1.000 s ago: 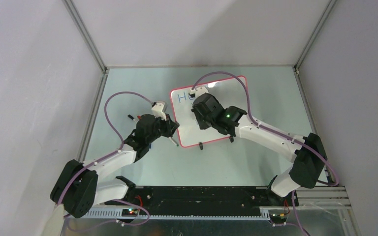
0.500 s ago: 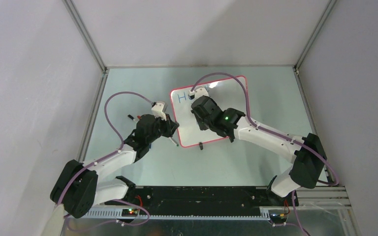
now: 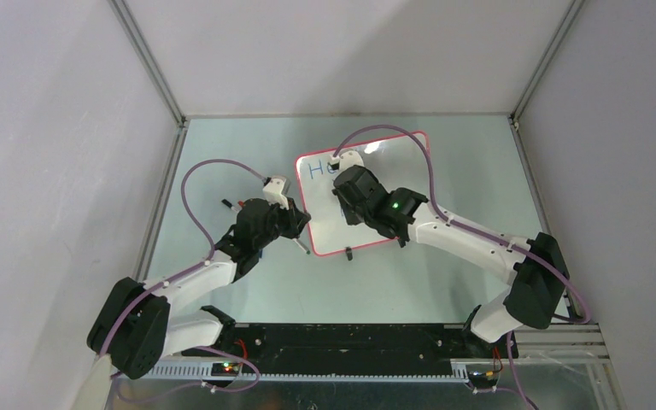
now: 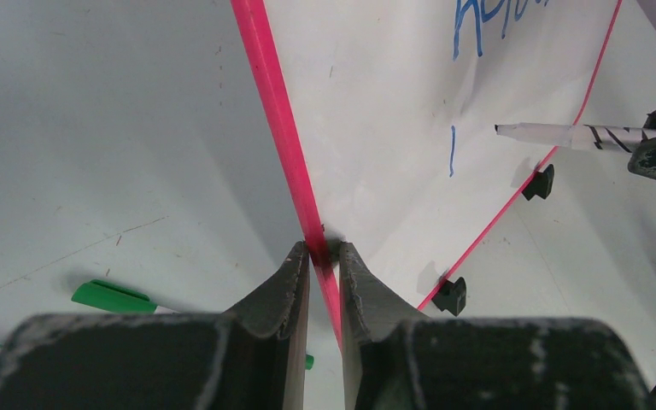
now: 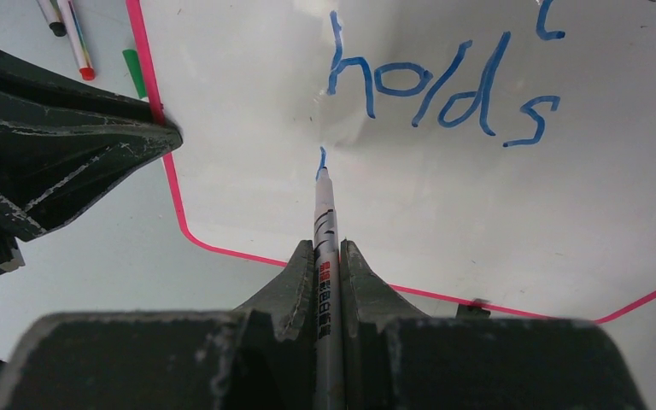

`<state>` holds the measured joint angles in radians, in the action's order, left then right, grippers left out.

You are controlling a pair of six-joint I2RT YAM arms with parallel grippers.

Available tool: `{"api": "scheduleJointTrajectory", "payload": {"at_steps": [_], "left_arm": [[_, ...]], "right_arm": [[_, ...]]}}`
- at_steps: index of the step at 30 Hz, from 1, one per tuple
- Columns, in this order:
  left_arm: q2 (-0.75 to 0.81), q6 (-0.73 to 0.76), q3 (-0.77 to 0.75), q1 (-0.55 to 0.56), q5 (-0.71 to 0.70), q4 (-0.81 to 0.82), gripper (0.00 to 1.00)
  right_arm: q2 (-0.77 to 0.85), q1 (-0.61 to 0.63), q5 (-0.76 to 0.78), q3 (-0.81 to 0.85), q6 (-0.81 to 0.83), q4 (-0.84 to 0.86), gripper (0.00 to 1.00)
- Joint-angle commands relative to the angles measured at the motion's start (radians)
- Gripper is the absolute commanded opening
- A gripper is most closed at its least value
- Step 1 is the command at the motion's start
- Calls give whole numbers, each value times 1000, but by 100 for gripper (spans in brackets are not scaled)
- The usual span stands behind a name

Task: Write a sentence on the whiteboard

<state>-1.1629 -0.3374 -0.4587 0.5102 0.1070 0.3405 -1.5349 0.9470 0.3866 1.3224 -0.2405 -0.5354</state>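
The whiteboard (image 3: pixel 384 158), glossy white in a thin red frame, lies at the table's middle. My left gripper (image 3: pixel 301 219) is shut on its left red edge (image 4: pixel 323 249). My right gripper (image 3: pixel 348 192) hovers over the board's left half and is shut on a white marker (image 5: pixel 325 248). The marker's tip is just off the board (image 5: pixel 444 196) at a short blue stroke (image 5: pixel 321 162). Above that stroke the sentence reads "holds" (image 5: pixel 444 90) in blue, with more lettering cut off at the top. The left wrist view shows the same stroke (image 4: pixel 452 151) and the marker (image 4: pixel 564 135).
Loose pens lie on the table left of the board: a green one (image 4: pixel 115 297), plus a red-tipped one (image 5: pixel 74 43) and a black-tipped one (image 5: pixel 51 17). Two black feet (image 4: pixel 450 295) (image 4: pixel 539 183) stick out at the board's near edge. Grey walls enclose the table.
My right gripper has shifted slightly to the right over the board with the marker. The left gripper and the board have not moved.
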Motion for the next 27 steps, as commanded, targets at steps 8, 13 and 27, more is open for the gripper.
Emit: {"api": "scheduleJointTrajectory", "payload": {"at_steps": [8,13,27], "left_arm": [[25,41,-25,3,-33,4,19],[25,41,-26,2,-32,6,19],[26,41,-24,2,-33,4,19]], "right_arm": [[40,1,-51,-3,-13,-22,0],[38,3,-55,-3,-33,-58,0],[54,-3,53,-3,-36,71,0]]}}
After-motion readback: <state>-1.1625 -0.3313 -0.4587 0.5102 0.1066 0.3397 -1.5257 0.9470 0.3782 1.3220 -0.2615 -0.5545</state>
